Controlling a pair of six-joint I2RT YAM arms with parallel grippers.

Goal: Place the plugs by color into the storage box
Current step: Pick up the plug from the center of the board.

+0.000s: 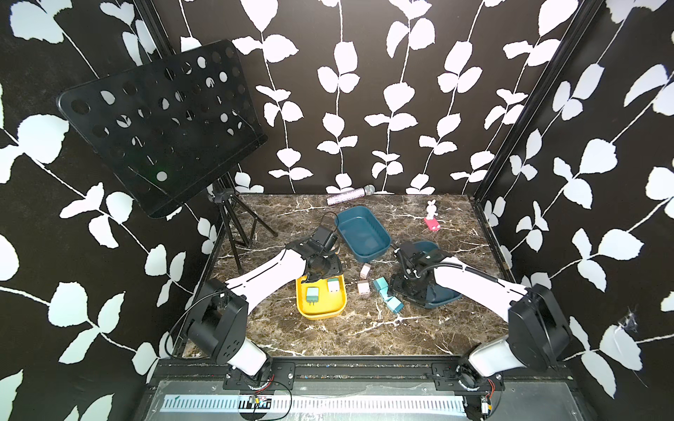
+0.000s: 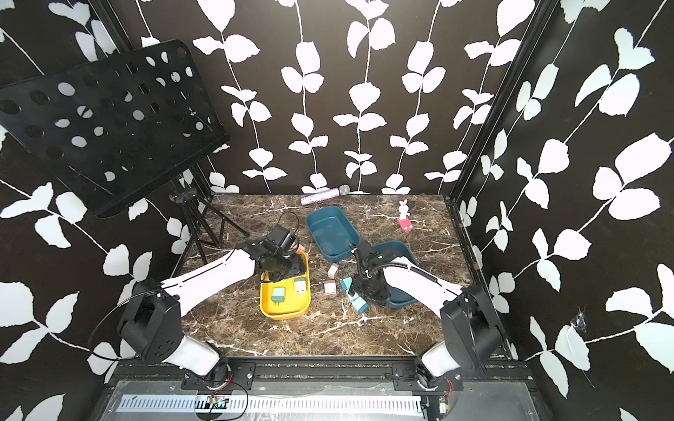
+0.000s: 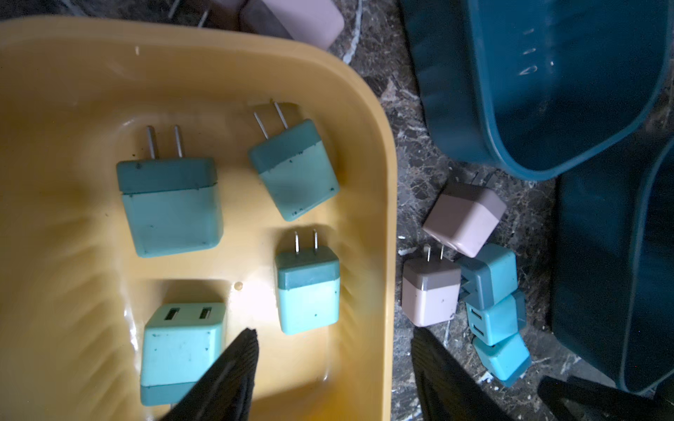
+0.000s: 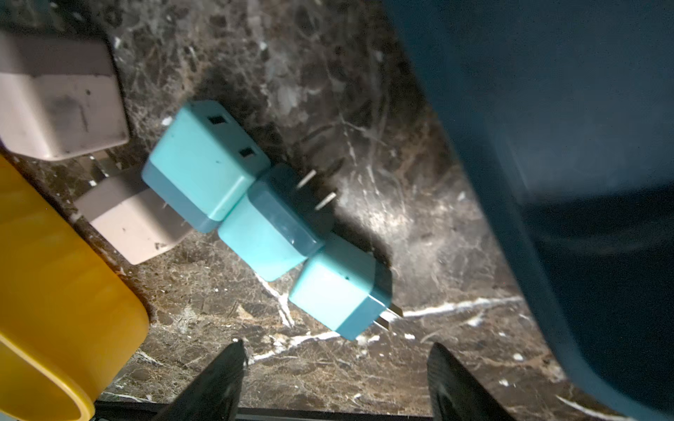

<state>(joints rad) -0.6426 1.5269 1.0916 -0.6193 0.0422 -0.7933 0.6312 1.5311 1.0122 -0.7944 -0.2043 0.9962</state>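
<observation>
- Yellow box (image 1: 321, 314) sits nearest, and four green plugs (image 3: 169, 207) lie flat inside it.
- Left gripper (image 3: 333, 340) hangs over the far end of the yellow box, fingers parted and empty.
- Three blue plugs (image 4: 270, 233) lie touching in a row on the table (image 1: 328, 339), between the yellow box and a teal box (image 1: 444, 296).
- Right gripper (image 4: 337, 348) hovers just beside the blue plugs, fingers apart, holding nothing.
- Two pink plugs (image 1: 363, 288) lie on the table next to the blue plugs.
- Second teal box (image 1: 372, 255) stands farther back.
- Rabbit figure (image 1: 432, 211) and microphone (image 1: 350, 195) are near the back wall.

No text, brand or number is showing legibly anywhere; small raised marks on the blue storage box (image 3: 547, 91) are blurring beyond reading.
</observation>
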